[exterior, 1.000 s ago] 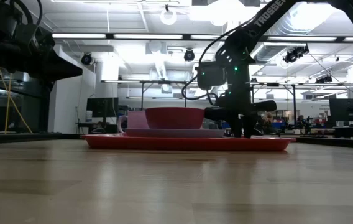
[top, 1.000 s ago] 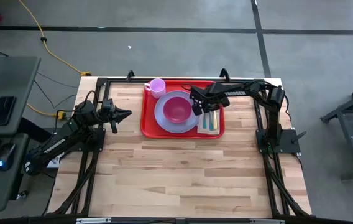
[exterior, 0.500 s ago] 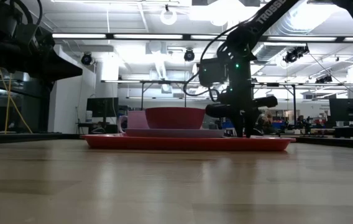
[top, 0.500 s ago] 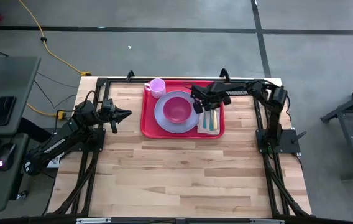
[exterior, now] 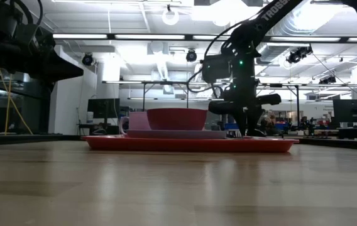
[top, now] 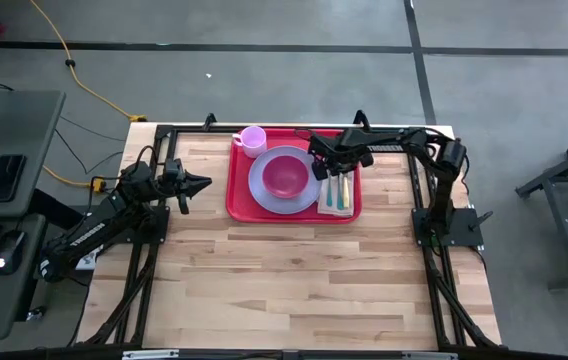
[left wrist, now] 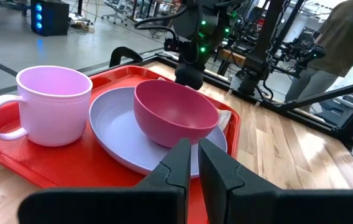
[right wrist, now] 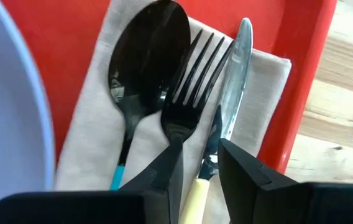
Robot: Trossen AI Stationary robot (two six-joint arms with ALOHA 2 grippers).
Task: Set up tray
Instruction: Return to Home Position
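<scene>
The red tray (top: 237, 203) lies at the table's far middle, also seen in the low view (exterior: 185, 144). On it rest a lavender plate (top: 261, 190) carrying a magenta bowl (top: 286, 175), a pink mug (top: 253, 140) and a beige napkin (right wrist: 89, 130). On the napkin lie a black spoon (right wrist: 145, 56), a black fork (right wrist: 186, 93) and a knife (right wrist: 235, 68). My right gripper (right wrist: 198, 165) hovers open just above the fork and knife handles, right of the bowl (top: 322, 172). My left gripper (top: 204, 183) waits slightly open, left of the tray, off it.
A black frame runs along the table's far, left and right edges (top: 164, 135). Bare wood fills the near half of the table (top: 294, 290). A desk with a keyboard and a phone stands beyond the left edge (top: 4, 180). A person stands behind the table (left wrist: 344, 37).
My right gripper has risen a little above the napkin and drawn slightly toward the table's far edge. The cutlery stays on the napkin.
</scene>
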